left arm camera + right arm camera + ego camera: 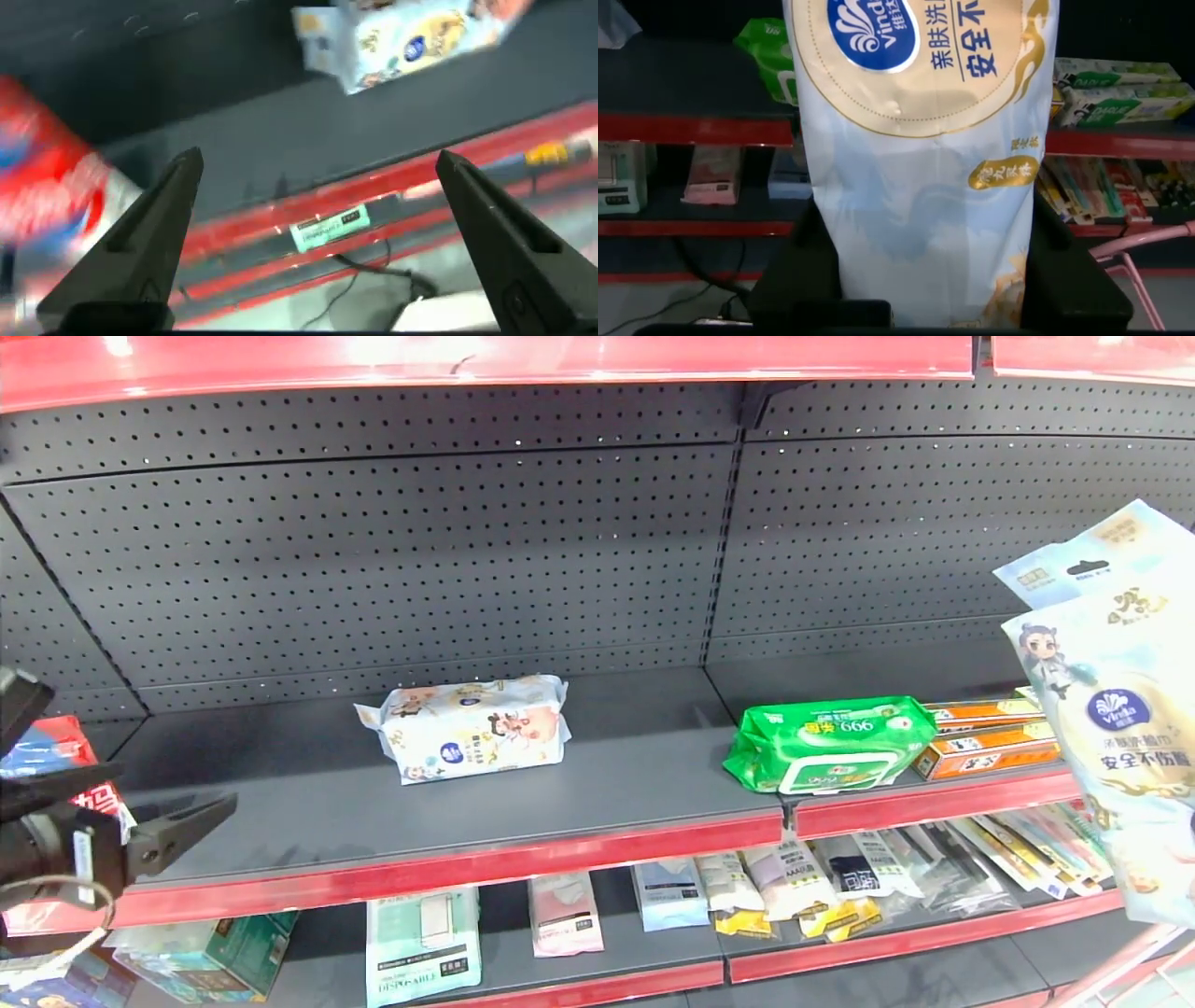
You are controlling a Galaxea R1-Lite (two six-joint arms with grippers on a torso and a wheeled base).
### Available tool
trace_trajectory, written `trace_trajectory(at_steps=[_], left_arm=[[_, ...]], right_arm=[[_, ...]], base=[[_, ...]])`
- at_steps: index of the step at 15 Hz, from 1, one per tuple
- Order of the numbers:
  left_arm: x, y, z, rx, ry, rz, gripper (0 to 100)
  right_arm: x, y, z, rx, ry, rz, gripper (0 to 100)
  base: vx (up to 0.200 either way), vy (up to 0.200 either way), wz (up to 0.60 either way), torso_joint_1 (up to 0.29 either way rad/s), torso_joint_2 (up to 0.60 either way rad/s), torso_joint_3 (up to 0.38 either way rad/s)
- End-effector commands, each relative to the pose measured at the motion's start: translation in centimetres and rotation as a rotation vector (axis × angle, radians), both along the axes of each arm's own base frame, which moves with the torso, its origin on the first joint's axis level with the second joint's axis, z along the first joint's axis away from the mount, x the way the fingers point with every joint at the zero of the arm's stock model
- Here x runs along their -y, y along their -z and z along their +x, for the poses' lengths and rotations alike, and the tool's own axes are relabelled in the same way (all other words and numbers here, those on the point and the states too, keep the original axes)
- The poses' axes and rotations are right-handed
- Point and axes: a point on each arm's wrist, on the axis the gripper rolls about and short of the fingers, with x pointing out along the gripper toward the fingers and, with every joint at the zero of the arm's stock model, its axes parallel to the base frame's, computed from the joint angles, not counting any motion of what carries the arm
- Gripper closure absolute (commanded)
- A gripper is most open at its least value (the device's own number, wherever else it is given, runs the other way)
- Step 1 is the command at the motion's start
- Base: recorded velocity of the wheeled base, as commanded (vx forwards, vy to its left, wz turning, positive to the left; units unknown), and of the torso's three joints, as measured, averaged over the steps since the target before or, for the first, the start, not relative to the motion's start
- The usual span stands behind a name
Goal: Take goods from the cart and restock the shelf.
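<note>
Two pincers. L pincer (318, 159) has its fingers wide apart w/ nothing betw them, at 8 o'clock in head view, just off the shelf (308, 803) front edge. R wrist view shows R pincer (924, 224) clamped on the lower sides of a tall pale pouch (915, 140). Head view gives the pouch's upper part at 3 o'clock, off the shelf. On the shelf: white wipes pack (471, 728) mid, green wipes pack (826, 742) at its 3 o'clock, orange boxes (990, 737) just beside.
</note>
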Motion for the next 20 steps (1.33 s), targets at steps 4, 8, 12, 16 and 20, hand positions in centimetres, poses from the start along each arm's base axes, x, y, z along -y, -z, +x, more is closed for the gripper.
trace_trajectory(at_steps=[4,8,12,16,20], left_arm=[[-3.0,3.4,13.1,-0.048,0.347,0.006,0],[-2.0,5.9,18.6,-0.063,0.475,0.029,0],[-0.5,6.9,21.2,-0.074,0.563,0.010,0],[1.0,7.5,22.2,-0.097,0.607,0.004,0],[1.5,7.8,24.0,-0.110,0.635,0.014,0]], right_arm=[[0.1,-0.1,0.2,-0.009,0.012,-0.040,100],[0.2,0.3,1.1,-0.056,0.025,-0.070,100],[0.3,0.7,1.0,-0.070,0.051,-0.081,100],[0.3,0.8,1.1,-0.078,0.070,-0.086,100],[0.4,0.8,1.2,-0.081,0.080,-0.089,100]], base=[[0.000,0.000,0.00,0.000,0.00,0.000],[0.000,0.000,0.00,0.000,0.00,0.000],[0.000,0.000,0.00,0.000,0.00,0.000],[0.000,0.000,0.00,0.000,0.00,0.000],[0.000,0.000,0.00,0.000,0.00,0.000]])
